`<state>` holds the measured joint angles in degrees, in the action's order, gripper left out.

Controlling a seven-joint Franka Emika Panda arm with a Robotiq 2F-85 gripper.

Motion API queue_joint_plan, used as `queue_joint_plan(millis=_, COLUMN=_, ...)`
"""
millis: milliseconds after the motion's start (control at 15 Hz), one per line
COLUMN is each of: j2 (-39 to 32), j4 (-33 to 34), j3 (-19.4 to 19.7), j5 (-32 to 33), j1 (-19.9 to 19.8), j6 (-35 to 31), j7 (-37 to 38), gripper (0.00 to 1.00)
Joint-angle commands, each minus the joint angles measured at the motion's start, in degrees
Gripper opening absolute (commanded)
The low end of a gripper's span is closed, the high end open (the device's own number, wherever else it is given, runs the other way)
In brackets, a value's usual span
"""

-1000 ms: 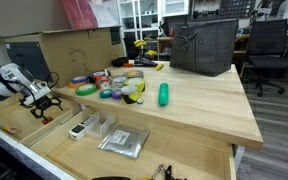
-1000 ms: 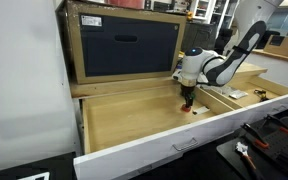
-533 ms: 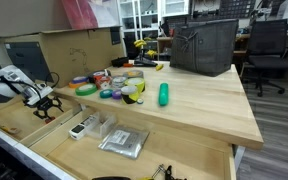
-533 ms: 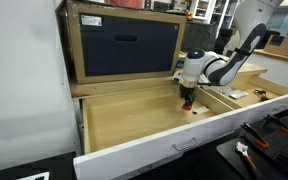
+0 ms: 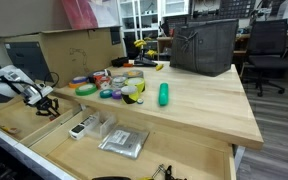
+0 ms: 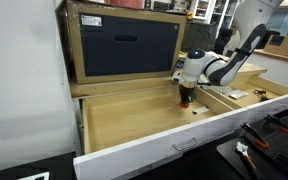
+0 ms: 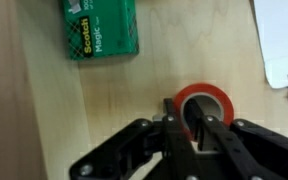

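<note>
Claw [image 7: 199, 128], wide a second ago, now pinches the near wall of the red tape roll [image 7: 205, 93], flat on the drawer floor [image 7: 134, 110] near the green tape box [image 7: 99, 25]; grasp seemingly secured.

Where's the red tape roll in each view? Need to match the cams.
Wrist view: red tape roll right of centre, on the wooden drawer floor, at the tips of the gripper.
In an exterior view: a small red spot right of centre, just below the gripper.
In an exterior view: a small red bit of the roll shows just under the gripper at far left.
Shared landmark: the gripper.
</note>
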<state>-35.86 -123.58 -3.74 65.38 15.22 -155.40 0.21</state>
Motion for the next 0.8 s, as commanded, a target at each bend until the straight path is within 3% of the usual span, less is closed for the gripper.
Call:
queue_joint_plan(millis=0, j2=-0.2, j4=0.2, j3=-1.1, j5=0.9, j1=-1.0, j6=0.2, j7=-2.2, gripper=0.04)
queue_joint_plan(millis=400, j2=2.4, j4=-4.2, j3=1.1, j5=7.3, j1=1.5, j6=0.7, j7=-0.2, gripper=0.04)
queue_joint_plan(millis=733, j2=7.7, j4=-11.8, j3=2.9, j5=20.4, j1=2.1, j6=-0.9, j7=7.1, gripper=0.04)
